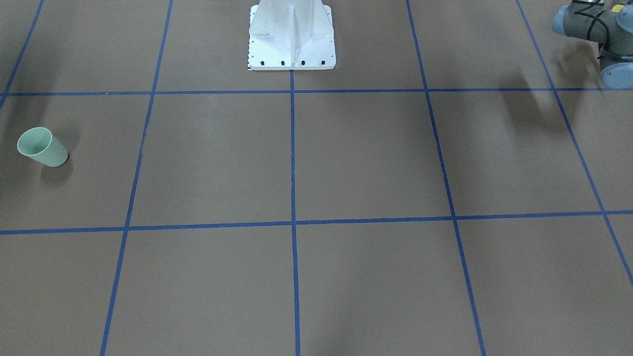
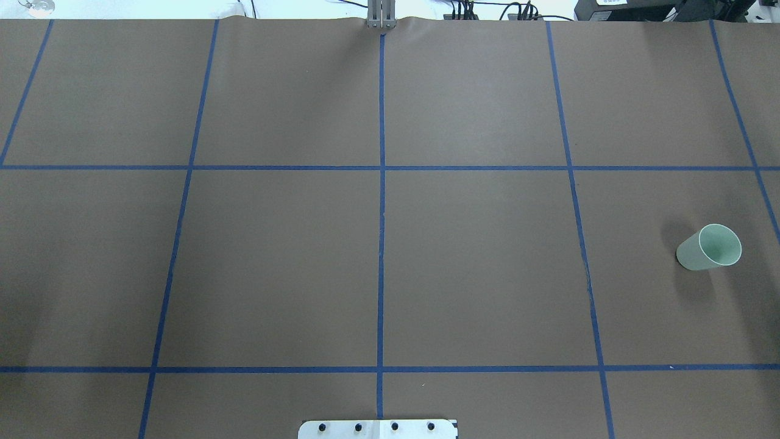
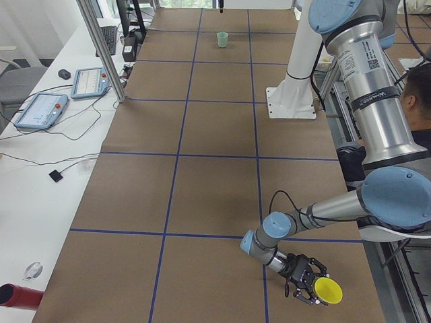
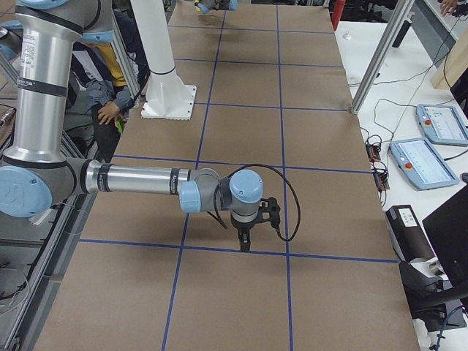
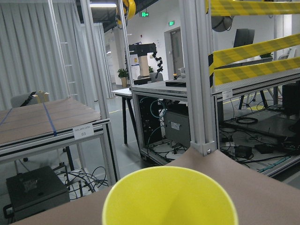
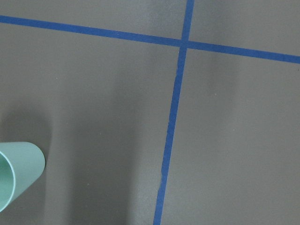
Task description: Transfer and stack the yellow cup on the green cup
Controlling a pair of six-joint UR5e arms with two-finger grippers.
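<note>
The yellow cup (image 3: 327,291) is at the tip of my left gripper (image 3: 311,288), near the table's near end in the exterior left view, tilted on its side above the paper. Its open rim fills the bottom of the left wrist view (image 5: 169,197). The left gripper's fingers are closed on the cup. The green cup (image 2: 710,247) stands upright, mouth up, on the robot's right side; it also shows in the front-facing view (image 1: 43,147) and the right wrist view (image 6: 14,173). My right gripper (image 4: 245,240) points down over the table near it; it is open.
The white robot base (image 1: 292,42) stands at the table's robot-side edge. Blue tape lines (image 2: 381,183) grid the brown paper. A side table with teach pendants (image 3: 42,109) runs along the far edge. A person (image 3: 419,94) sits behind the robot.
</note>
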